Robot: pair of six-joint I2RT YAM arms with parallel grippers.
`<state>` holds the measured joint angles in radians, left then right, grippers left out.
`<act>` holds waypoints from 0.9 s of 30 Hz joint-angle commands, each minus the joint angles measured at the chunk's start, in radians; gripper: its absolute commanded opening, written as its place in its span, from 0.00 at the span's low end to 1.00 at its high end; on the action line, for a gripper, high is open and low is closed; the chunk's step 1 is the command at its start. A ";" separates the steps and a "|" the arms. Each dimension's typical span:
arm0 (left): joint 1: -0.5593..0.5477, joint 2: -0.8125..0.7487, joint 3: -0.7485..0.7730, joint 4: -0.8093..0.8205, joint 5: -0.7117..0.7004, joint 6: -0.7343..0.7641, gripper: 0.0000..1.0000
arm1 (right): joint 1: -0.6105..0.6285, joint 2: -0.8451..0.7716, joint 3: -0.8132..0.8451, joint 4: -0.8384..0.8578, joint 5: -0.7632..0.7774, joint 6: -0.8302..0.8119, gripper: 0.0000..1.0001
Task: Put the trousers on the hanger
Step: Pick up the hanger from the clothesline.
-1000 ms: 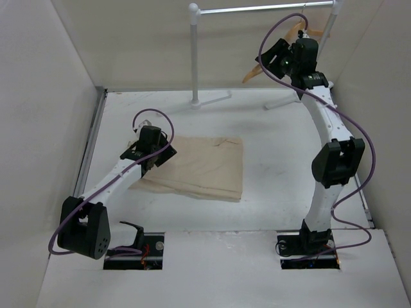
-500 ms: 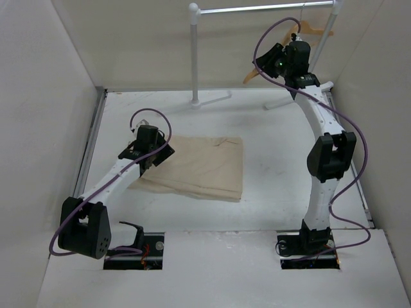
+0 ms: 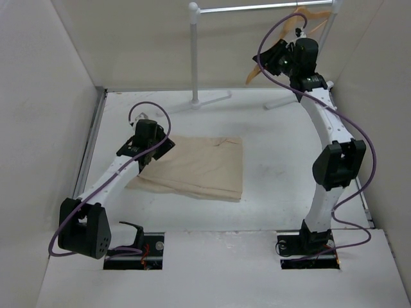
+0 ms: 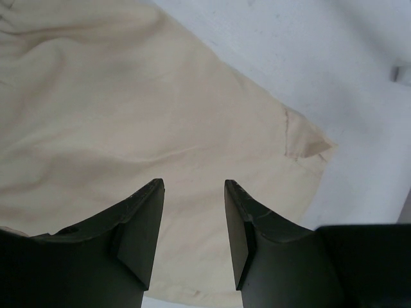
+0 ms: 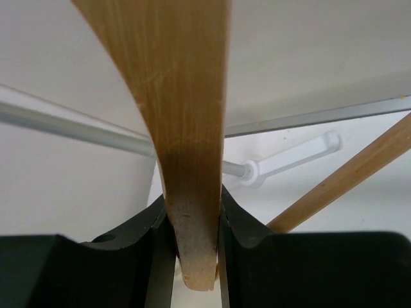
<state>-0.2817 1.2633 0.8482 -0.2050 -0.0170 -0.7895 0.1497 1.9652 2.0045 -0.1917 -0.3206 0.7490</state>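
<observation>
The beige trousers (image 3: 199, 168) lie folded flat on the table's middle and fill the left wrist view (image 4: 115, 115). My left gripper (image 3: 149, 136) is open just above their left edge, with cloth showing between the fingers (image 4: 192, 218). The light-brown wooden hanger (image 3: 292, 29) hangs at the rack's right end. My right gripper (image 3: 282, 56) is shut on one arm of the hanger (image 5: 186, 128), seen close in the right wrist view, with the crossbar (image 5: 347, 173) at right.
A white metal rack (image 3: 194, 54) stands at the back, its rail (image 3: 257, 8) across the top and feet on the table. White walls close in the left, back and right. The table's metal strip (image 3: 93, 138) runs along the left.
My right gripper, holding the hanger, swung left and back toward the right near the rail. My left gripper shifted slightly up and back over the trousers' left edge.
</observation>
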 commanded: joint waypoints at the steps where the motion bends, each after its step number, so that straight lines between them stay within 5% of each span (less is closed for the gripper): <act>1: -0.012 -0.021 0.092 0.012 0.005 0.012 0.41 | 0.021 -0.138 -0.022 0.139 -0.055 -0.025 0.22; 17: -0.124 -0.001 0.362 0.012 0.009 0.024 0.44 | 0.076 -0.377 -0.469 0.199 -0.090 -0.019 0.22; 27: -0.291 0.080 0.544 0.072 0.043 0.076 0.56 | 0.147 -0.587 -0.734 0.186 -0.113 -0.030 0.21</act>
<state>-0.5327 1.3247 1.3197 -0.1982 0.0025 -0.7479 0.2646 1.4815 1.3121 -0.0956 -0.4080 0.7532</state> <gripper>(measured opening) 0.555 0.316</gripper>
